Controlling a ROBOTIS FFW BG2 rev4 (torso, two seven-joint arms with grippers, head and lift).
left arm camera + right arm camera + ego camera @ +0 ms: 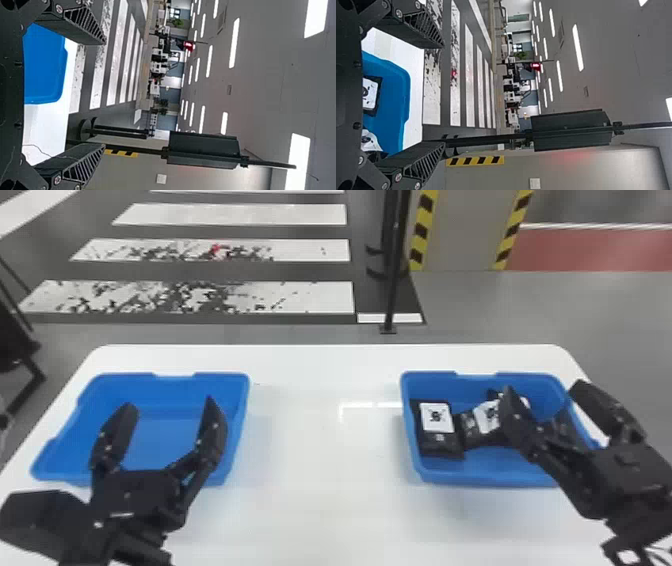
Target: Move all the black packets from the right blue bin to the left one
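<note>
Several black packets with white labels lie in the right blue bin: one flat by its left wall, another in the middle, more partly hidden behind my right gripper. That gripper stands open above the bin's right part, nothing between its fingers. My left gripper is open over the left blue bin, whose floor looks bare. In the left wrist view, the left gripper has a bin beyond its spread fingers. The right wrist view has the right gripper open, with a packet in the bin.
Both bins stand on a white table, with a wide stretch of tabletop between them. Past its far edge, a black pole rises from the floor near a panel with yellow-black stripes.
</note>
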